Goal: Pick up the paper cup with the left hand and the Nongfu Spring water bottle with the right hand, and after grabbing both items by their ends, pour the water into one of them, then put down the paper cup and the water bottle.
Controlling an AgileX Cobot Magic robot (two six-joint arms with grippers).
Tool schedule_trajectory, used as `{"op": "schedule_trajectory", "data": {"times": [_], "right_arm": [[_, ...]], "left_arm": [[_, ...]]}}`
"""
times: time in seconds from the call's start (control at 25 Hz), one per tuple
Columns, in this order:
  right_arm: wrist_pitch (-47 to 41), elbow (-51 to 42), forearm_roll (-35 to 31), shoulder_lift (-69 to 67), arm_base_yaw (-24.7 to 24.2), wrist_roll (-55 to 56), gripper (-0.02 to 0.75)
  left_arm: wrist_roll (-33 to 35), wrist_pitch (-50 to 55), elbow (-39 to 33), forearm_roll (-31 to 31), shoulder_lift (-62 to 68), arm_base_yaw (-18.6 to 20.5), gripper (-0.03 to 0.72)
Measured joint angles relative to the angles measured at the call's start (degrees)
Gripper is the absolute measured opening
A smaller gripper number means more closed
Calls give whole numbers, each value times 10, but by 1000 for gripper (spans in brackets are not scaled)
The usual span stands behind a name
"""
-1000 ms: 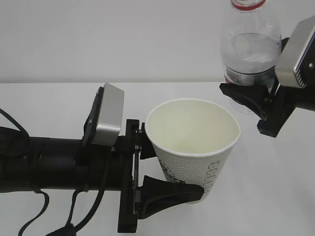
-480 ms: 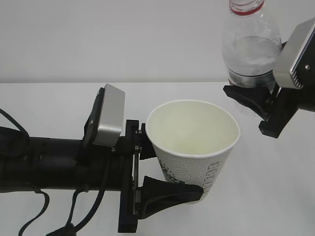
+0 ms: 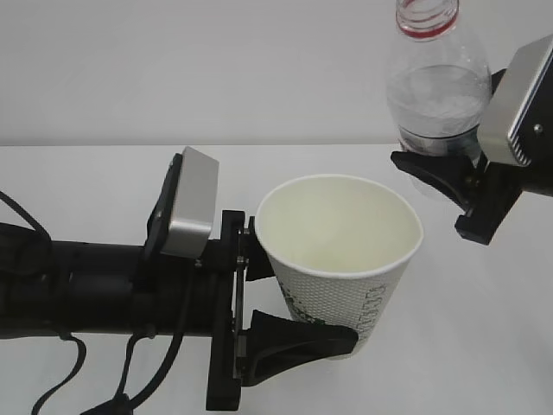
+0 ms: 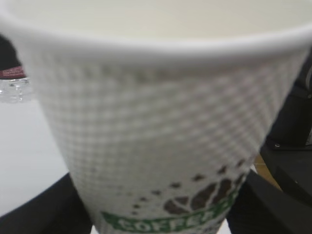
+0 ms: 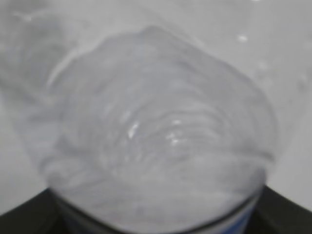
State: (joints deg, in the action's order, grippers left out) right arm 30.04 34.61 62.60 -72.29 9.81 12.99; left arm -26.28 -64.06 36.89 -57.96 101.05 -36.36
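Observation:
My left gripper point(image 3: 321, 298) is shut on the white paper cup point(image 3: 341, 251), which stands upright with its mouth open and its pale inside bare. In the left wrist view the cup point(image 4: 156, 122) fills the frame, dotted print and a green band low down, with black fingers point(image 4: 41, 209) on both sides. Up at the right, my right gripper point(image 3: 439, 166) is shut on the lower body of the clear water bottle point(image 3: 436, 91). Its red neck ring point(image 3: 425, 26) leans slightly left, above and to the right of the cup's rim. No stream shows. The bottle point(image 5: 156, 131) fills the right wrist view.
The white table point(image 3: 104, 186) runs back to a plain white wall. My left arm point(image 3: 86, 290) lies across the lower left with its grey camera block point(image 3: 192, 203) and hanging cables. The right arm's grey block point(image 3: 518, 95) sits at the right edge.
The bottle has tipped a little to the left, its neck coming lower and nearer the cup. The cup and the left arm have not moved.

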Motion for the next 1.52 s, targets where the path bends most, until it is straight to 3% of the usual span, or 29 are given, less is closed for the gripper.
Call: {"op": "schedule_trajectory", "data": {"times": [0.64,1.52], "right_arm": [[3,0,-5,0,0,-130,485],[28,0,-139,0,0,-377,485]], "left_arm": [[1,-12,0,-22,0,0,533],[1,-14,0,7,0,0,533]]}}
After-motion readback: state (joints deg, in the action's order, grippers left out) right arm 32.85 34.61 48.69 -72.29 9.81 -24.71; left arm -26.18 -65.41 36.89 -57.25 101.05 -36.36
